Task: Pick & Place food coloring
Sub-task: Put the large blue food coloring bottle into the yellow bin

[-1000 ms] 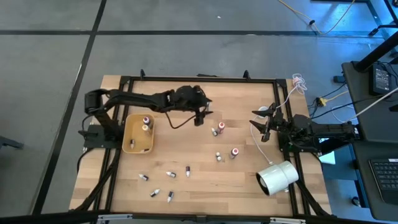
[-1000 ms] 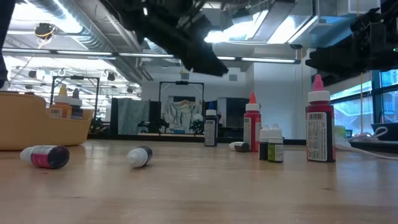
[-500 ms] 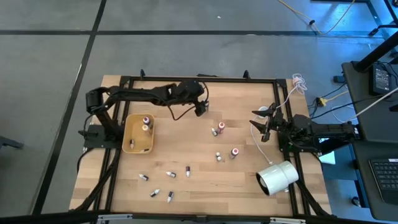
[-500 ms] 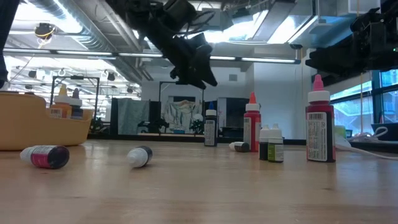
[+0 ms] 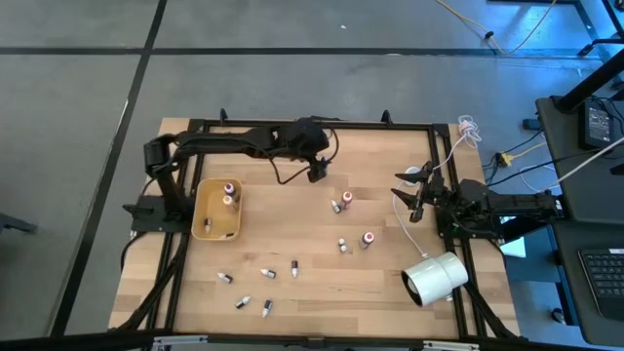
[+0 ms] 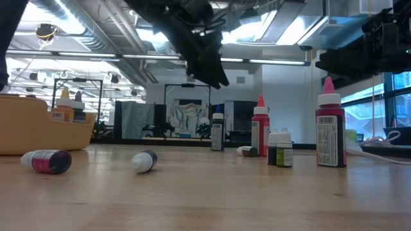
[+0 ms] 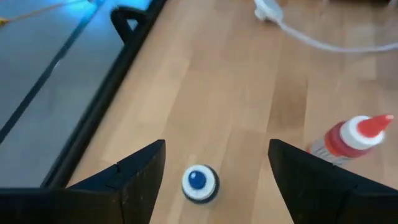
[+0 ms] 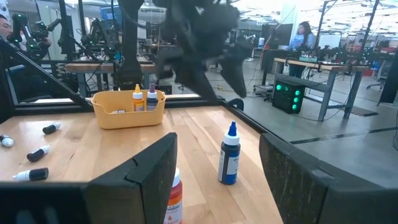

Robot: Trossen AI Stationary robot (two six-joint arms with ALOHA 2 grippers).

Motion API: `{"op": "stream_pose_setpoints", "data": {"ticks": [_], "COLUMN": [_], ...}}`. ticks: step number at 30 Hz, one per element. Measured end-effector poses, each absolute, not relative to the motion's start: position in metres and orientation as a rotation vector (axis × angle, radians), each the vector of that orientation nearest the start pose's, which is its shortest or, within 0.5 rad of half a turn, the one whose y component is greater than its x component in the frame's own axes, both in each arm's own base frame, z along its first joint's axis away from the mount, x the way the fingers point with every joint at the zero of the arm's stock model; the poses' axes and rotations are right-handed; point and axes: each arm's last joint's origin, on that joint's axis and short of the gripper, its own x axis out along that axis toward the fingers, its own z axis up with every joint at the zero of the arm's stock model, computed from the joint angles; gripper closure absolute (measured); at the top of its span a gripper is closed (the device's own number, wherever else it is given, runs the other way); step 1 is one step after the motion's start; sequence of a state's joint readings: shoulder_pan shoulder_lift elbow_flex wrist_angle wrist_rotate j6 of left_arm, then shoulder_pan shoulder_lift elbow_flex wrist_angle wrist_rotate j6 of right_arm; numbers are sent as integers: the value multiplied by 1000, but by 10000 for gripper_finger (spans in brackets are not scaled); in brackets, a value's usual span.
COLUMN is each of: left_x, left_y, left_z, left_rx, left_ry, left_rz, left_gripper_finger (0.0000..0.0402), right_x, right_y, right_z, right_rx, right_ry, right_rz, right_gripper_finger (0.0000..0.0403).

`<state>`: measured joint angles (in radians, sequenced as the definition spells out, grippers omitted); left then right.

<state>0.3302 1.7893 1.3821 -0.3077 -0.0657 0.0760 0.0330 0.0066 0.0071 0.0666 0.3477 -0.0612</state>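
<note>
My left gripper point(image 5: 316, 174) is open and hangs above the far middle of the table. In the left wrist view its fingers point(image 7: 216, 144) stand on either side of an upright blue-capped dropper bottle point(image 7: 199, 182), well above it and touching nothing. The same bottle shows in the right wrist view point(image 8: 229, 163). A red bottle with a white and red cap point(image 7: 348, 138) stands upright near it. Several more small bottles lie or stand across the table, such as one point(image 5: 368, 238) right of centre. My right gripper point(image 5: 409, 193) waits open at the table's right edge.
A tan tray point(image 5: 202, 208) at the left holds three bottles, one of them point(image 5: 229, 187) at its far end. A large white cylinder point(image 5: 436, 278) lies at the near right. White cable point(image 5: 405, 216) trails beside my right gripper. Several bottles lie near the front edge point(image 5: 265, 308).
My left gripper has gone from above the middle of the table toward its far edge and a little to the right, staying open and empty. The bottles have not moved.
</note>
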Motion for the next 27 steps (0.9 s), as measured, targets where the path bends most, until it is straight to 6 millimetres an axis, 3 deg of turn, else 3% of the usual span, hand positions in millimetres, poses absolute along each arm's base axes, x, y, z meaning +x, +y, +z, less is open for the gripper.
{"op": "stream_pose_setpoints", "data": {"ticks": [7,13,21,27], "left_x": [396,397,399,400], "left_y": [149,161,165,164], "left_z": [236,226,201,200], "left_rx": [-24,-64,-67,-44], "left_ry": [830,874,967,973], "left_rz": [358,334,307,291], "left_gripper_finger": [121,121,121,121], "right_x": [96,96,96,96], "right_y": [-7,-7,-7,-7], "right_z": [172,172,172,172], "right_rx": [-48,-48,-48,-48], "right_ry": [-56,-56,-57,-56], "right_rz": [-316,-316,-316,-317], "right_gripper_finger": [173,173,173,173]}}
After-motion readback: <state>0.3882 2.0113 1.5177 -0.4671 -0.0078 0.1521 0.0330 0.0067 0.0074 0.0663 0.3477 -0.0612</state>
